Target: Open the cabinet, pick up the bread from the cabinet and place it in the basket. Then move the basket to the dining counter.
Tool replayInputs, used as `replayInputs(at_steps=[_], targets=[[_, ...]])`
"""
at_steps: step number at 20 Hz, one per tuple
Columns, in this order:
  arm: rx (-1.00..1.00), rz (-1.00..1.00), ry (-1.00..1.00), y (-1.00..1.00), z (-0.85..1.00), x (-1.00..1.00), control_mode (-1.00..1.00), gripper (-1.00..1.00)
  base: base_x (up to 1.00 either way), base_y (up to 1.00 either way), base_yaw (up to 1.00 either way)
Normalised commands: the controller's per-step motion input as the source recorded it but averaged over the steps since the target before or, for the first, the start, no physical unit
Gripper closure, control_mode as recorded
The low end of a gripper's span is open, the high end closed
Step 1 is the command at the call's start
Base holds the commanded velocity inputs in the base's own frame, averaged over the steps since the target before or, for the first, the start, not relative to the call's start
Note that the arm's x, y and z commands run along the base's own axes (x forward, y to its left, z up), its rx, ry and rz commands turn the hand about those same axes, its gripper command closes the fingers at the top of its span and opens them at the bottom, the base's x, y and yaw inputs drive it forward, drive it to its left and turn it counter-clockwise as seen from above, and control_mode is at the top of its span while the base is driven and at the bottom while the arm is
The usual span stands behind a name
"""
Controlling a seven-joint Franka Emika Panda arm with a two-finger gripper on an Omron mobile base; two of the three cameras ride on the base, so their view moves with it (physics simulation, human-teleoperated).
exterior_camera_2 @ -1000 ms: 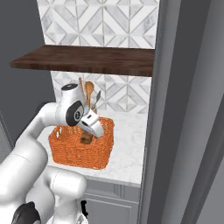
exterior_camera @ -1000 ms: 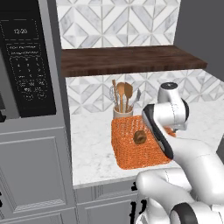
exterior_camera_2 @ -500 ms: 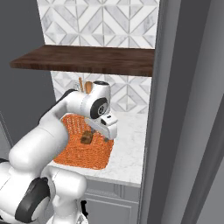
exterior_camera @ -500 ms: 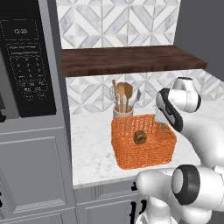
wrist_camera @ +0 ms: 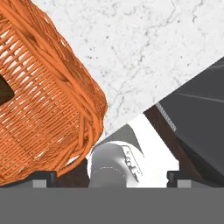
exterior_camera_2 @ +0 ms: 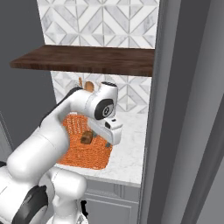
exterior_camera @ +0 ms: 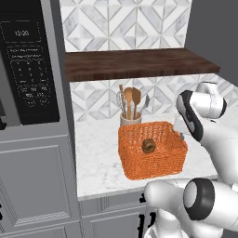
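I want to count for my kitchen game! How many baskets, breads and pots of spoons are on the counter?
basket: 1
bread, inside the basket: 1
pot of spoons, behind the basket: 1
Total: 3

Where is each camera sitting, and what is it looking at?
Left base view: behind the arm's left, facing the marble worktop; arm at right beside the basket holding the bread.
Right base view: behind the arm's right; arm rises from lower left.
Hand view: on the hand, looking down at the basket's corner; the open gripper at the bottom.
All share the basket.
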Motion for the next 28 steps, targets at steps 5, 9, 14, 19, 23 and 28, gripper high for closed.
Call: replayInputs(at_steps=[5, 9, 14, 19, 23, 28], targets=[[0.00, 0.00, 0.00, 0.07, -0.12, 0.04, -1.00, -1.00, 0.00, 0.00, 0.00], [0.00, 0.00, 0.00, 0.00, 0.00, 0.48, -1.00, -1.00, 0.00, 0.00, 0.00], [-0.01, 0.00, 0.00, 0.00, -0.26, 0.10, -1.00, -1.00, 0.00, 0.00, 0.00], [-0.03, 0.00, 0.00, 0.00, -0.40, 0.12, -1.00, -1.00, 0.00, 0.00, 0.00], [-0.01, 0.00, 0.00, 0.00, -0.34, 0.34, -1.00, -1.00, 0.00, 0.00, 0.00], [0.00, 0.00, 0.00, 0.00, -0.30, 0.02, -1.00, -1.00, 0.00, 0.00, 0.00]])
